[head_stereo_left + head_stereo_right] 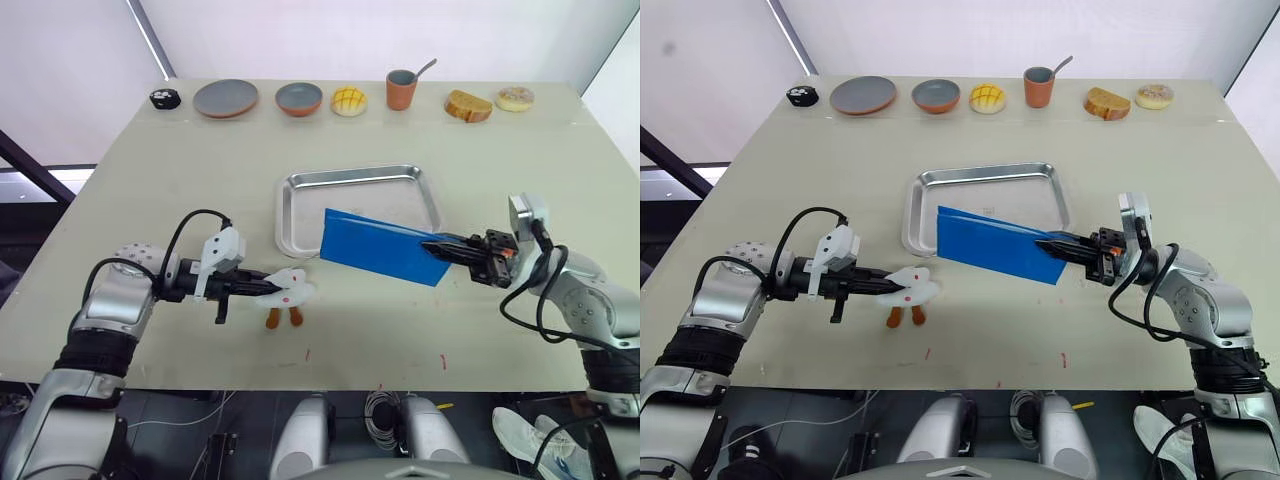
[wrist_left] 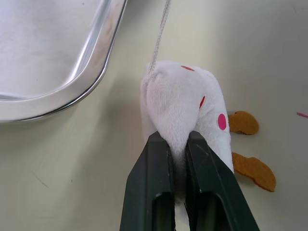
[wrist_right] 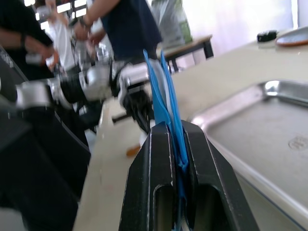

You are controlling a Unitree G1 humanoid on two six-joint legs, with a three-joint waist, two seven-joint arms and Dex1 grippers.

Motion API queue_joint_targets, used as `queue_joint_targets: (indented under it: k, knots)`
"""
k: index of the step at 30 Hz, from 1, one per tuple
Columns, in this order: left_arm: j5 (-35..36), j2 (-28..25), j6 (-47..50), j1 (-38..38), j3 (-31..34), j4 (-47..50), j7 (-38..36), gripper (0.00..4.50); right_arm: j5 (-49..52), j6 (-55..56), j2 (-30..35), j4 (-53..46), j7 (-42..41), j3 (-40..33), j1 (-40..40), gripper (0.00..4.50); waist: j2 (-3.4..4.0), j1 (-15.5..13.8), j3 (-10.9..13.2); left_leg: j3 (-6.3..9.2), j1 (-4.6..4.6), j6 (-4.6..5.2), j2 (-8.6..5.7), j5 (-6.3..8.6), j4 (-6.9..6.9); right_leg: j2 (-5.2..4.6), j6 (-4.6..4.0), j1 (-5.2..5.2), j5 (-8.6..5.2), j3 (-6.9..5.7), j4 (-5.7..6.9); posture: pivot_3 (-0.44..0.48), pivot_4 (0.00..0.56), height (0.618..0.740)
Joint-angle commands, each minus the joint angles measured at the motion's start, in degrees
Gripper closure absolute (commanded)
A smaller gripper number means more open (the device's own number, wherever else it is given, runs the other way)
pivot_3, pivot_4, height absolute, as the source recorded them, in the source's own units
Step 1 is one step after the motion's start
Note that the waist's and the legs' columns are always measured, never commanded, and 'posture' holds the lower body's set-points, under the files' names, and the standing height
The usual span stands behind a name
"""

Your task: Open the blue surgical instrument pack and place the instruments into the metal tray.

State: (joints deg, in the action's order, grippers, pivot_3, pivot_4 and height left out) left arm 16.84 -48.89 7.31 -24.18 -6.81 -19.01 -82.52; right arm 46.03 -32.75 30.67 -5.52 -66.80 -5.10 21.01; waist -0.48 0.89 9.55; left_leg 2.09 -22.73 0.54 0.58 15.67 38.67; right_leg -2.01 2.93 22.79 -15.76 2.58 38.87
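1. On the left, I am pinching the white plush toy (image 1: 289, 289) with the left gripper (image 1: 262, 288); its jaws are pressed into the soft body, and the orange feet are trailing on the worktop (image 1: 150, 180). I judge the toy is tied to the blue pack by the cord running towards it, so this hold is probably for pulling the pack open.

2. In the middle, the metal tray (image 1: 300, 182) is lying flat on the worktop, just beyond the toy. Its floor is looking bare where I can see it, so I am reading the transfer as not yet started.

3. Moving right, the blue surgical instrument pack (image 1: 385, 246) is hanging in the air, tilted, with its far end over the near part of the tray. Keeping it over the tray makes sense: anything slipping out should land inside the rim.

4. On the right, the right gripper (image 1: 443, 248) is clamping one edge of the pack, with the jaws squeezed onto the blue layers. I cannot see the instruments, so I take the pack to be unopened.
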Motion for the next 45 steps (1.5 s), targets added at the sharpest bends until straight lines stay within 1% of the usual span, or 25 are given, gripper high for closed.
queue_joint_targets:
  k: [1,5,9,12,14,18,20,23,27,33,35,36,38,39,40,41,42,45]
  knots:
    - [-3.85,0.13,-0.39,2.03,-2.02,-2.89,0.38,4.46,6.22,-2.1,-1.22,-5.57,3.08,-4.02,1.13,4.5,0.0,0.0,0.0,0.01,0.0,0.0,0.0,0.0,0.0,0.0,0.0,0.0,0.0,-0.01,0.0,0.0,0.15,0.74]
    - [-3.68,0.29,-0.82,2.25,-1.81,-2.67,0.76,4.46,5.82,-2.49,-0.52,-7.7,3.47,-3.13,-0.06,4.5,0.0,-0.01,0.0,0.0,0.0,0.0,0.0,0.0,0.0,0.0,0.0,0.0,0.0,0.0,-0.01,0.0,0.15,0.74]
    - [-3.29,0.25,-1.54,2.12,-1.25,-3.41,0.59,4.46,-2.1,2.78,2.91,-6.72,-0.55,0.59,-1.87,4.5,0.0,-0.05,0.0,-0.01,-0.01,0.0,-0.03,0.0,0.0,0.0,0.01,0.0,0.0,0.0,-0.02,0.0,0.15,0.74]
    - [-2.84,-0.25,-2.2,1.77,-0.75,-4.35,-0.69,4.46,-8.26,8.08,4.86,-4.23,-3.43,3.42,-2.99,4.5,0.06,0.1,-0.03,-0.03,0.03,0.0,-0.06,0.0,0.0,0.03,0.01,0.0,0.0,0.0,0.0,0.0,0.15,0.74]
    - [-2.55,-0.49,-2.29,1.47,-0.37,-4.86,-1.44,4.46,-11.42,11.28,5.54,-2.45,-5.02,5.0,-3.48,4.5,0.06,0.14,-0.03,-0.03,0.03,0.0,-0.06,0.0,0.0,0.05,0.01,0.0,0.0,0.0,0.0,0.0,0.15,0.74]
    - [-1.26,-1.71,-0.92,1.92,0.46,-4.51,-3.79,4.46,-14.94,15.91,4.91,-0.1,-6.27,6.98,-4.34,4.5,0.06,0.23,-0.03,-0.04,0.03,0.0,-0.05,0.0,0.0,0.05,0.01,0.0,0.0,0.02,0.0,0.0,0.15,0.74]
    - [-0.67,-2.28,-0.3,2.45,0.87,-3.93,-4.82,4.46,-15.79,17.03,4.92,0.23,-6.91,7.64,-4.88,4.5,0.06,0.41,-0.03,-0.04,0.03,0.0,-0.03,0.0,0.0,0.08,0.0,0.0,0.0,0.02,0.0,0.0,0.15,0.74]
    - [0.26,-3.38,0.82,3.65,1.24,-2.7,-6.59,4.46,-14.18,15.93,4.49,-0.03,-7.11,7.17,-5.27,4.5,0.06,1.11,-0.03,-0.02,0.03,0.0,0.01,0.0,-0.02,0.09,-0.01,0.01,-0.01,0.01,0.0,0.0,0.15,0.74]
    - [0.09,-4.1,-0.04,4.14,1.69,-3.31,-7.28,4.46,-13.65,15.44,4.62,-0.44,-7.4,7.07,-5.55,4.5,0.06,1.59,-0.03,-0.02,0.05,0.0,0.02,0.0,-0.04,0.1,-0.05,0.01,-0.03,0.02,0.0,0.0,0.15,0.74]
    - [-0.82,-2.07,-4.5,2.21,1.45,-6.09,-5.82,4.46,-17.6,20.03,4.14,2.86,-7.65,8.9,-5.3,4.5,0.06,1.53,-0.03,-0.03,0.05,0.0,0.02,0.0,-0.04,0.1,-0.06,0.02,-0.04,0.02,0.0,0.0,0.15,0.74]
    - [-0.21,-1.99,-4.64,2.2,1.89,-5.71,-5.77,3.7,-19.14,21.92,3.95,4.11,-7.64,9.54,-5.43,4.5,0.06,1.5,-0.03,-0.02,0.05,0.0,0.02,0.0,-0.04,0.1,-0.06,0.02,-0.04,0.01,0.0,0.0,0.15,0.74]
    - [0.42,-2.27,-4.09,2.57,2.49,-5.03,-5.65,3.5,-19.75,22.7,3.91,4.63,-7.7,9.84,-5.62,4.5,0.06,1.49,-0.03,-0.03,0.05,0.0,0.02,0.0,-0.04,0.1,-0.06,0.02,-0.04,0.01,0.01,0.0,0.15,0.74]
    - [1.52,-3.47,-2.61,3.85,3.77,-3.53,-5.69,2.55,-20.24,23.53,3.85,5.22,-7.86,10.14,-5.91,4.5,0.06,1.53,-0.03,-0.03,0.05,0.0,0.02,0.0,-0.04,0.1,-0.06,0.02,-0.04,0.02,0.01,0.0,0.15,0.74]
    - [2.48,-4.35,-1.77,5.0,5.28,-2.56,-5.38,1.92,-20.13,23.55,3.88,5.32,-7.97,10.12,-6.11,4.5,0.06,1.54,-0.03,-0.03,0.05,0.0,0.03,0.0,-0.04,0.1,-0.06,0.02,-0.04,0.02,0.01,0.0,0.15,0.74]
    - [3.84,-5.07,-0.19,5.93,6.81,-1.49,-5.12,1.51,-20.03,23.63,3.87,5.42,-7.98,10.08,-6.22,4.5,0.05,1.64,-0.03,-0.03,0.05,0.0,0.03,0.0,-0.04,0.1,-0.06,0.02,-0.04,0.02,0.01,0.0,0.15,0.74]
    - [5.41,-5.73,1.93,6.83,8.36,-0.08,-4.84,0.96,-19.96,23.74,3.87,5.46,-7.97,9.98,-6.36,4.5,0.05,1.62,-0.03,-0.04,0.05,0.0,0.06,0.0,-0.05,0.11,-0.06,0.04,-0.04,0.04,0.01,0.0,0.15,0.74]
    - [7.16,-6.37,4.14,7.71,10.17,1.8,-4.44,0.57,-19.84,23.79,3.99,5.44,-8.07,9.82,-6.44,4.5,0.04,1.5,-0.02,-0.02,0.05,0.0,0.12,0.0,-0.05,0.11,-0.06,0.04,-0.04,0.02,0.02,0.0,0.15,0.74]
    - [12.62,-8.11,10.9,9.78,15.71,8.85,-3.1,0.57,-19.62,24.11,4.2,5.81,-8.37,9.36,-6.3,4.5,-0.06,1.15,0.0,0.03,0.01,0.0,0.22,0.0,-0.04,0.06,-0.06,0.02,-0.04,-0.05,0.02,0.0,0.15,0.74]
